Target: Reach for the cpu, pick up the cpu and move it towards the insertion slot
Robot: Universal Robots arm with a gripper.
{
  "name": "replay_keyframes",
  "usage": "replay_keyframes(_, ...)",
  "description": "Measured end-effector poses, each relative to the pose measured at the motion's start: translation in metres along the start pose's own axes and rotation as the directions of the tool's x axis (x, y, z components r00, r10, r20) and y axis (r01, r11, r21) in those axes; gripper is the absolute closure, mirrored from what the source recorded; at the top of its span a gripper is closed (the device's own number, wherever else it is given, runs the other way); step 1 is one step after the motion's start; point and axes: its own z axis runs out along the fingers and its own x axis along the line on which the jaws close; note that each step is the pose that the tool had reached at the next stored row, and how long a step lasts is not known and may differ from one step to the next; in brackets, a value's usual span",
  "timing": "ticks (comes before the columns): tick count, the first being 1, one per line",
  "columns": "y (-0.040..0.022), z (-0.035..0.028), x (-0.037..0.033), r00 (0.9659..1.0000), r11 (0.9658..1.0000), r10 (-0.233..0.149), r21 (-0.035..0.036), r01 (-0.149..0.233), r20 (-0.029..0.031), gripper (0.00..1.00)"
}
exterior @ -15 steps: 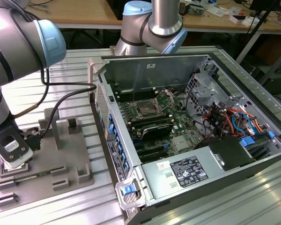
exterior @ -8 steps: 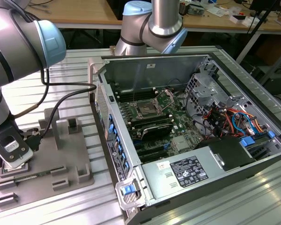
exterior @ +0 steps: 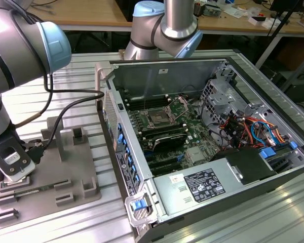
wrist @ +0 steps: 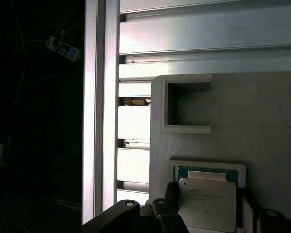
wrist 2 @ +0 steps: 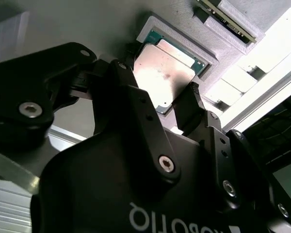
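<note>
We logged gripper (wrist 2: 156, 83) over cpu (wrist 2: 165, 68) in grey tray (wrist: 262, 121); jaws flanked it closely, clamping couldn't be told.

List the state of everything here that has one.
cpu: seated flat in the tray recess.
tool: low, right at the cpu.
insertion slot: centre dark, no chip in it.
computer case: lying on its side, open.

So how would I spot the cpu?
Find the grey plastic tray on the exterior view's left, beside the open computer case. The gripper hangs over its end farthest from the case, and right under it a square pocket holds the cpu. It's the flat, shiny silver square with a thin green edge; everything around it is dull grey.
</note>
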Motion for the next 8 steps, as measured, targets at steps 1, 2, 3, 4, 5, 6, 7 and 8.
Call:
replay_keyframes(1,0.0,0.0,0.0,1.0,1.0,0.0,0.0,0.0,0.0001,0.44)
replay_keyframes(2,0.0,0.0,0.0,1.0,1.0,0.0,0.0,0.0,0.0,0.44)
replay_keyframes(3,0.0,0.0,0.0001,1.0,1.0,0.0,0.0001,0.0,0.0,0.44)
replay_keyframes(4,0.0,0.0,0.0001,1.0,1.0,0.0,0.0,0.0,0.0,0.45)
replay_keyframes(5,0.0,0.0,0.0001,1.0,1.0,0.0,0.0,0.0,0.0,0.45)
replay_keyframes(6,0.0,0.0,0.0001,1.0,1.0,0.0,0.0,0.0,0.0001,0.45)
replay_keyframes(7,0.0,0.0,0.0001,1.0,1.0,0.0,0.0,0.0,0.0001,0.45)
replay_keyframes(8,0.0,0.0,0.0001,1.0,1.0,0.0,0.0,0.0,0.0001,0.45)
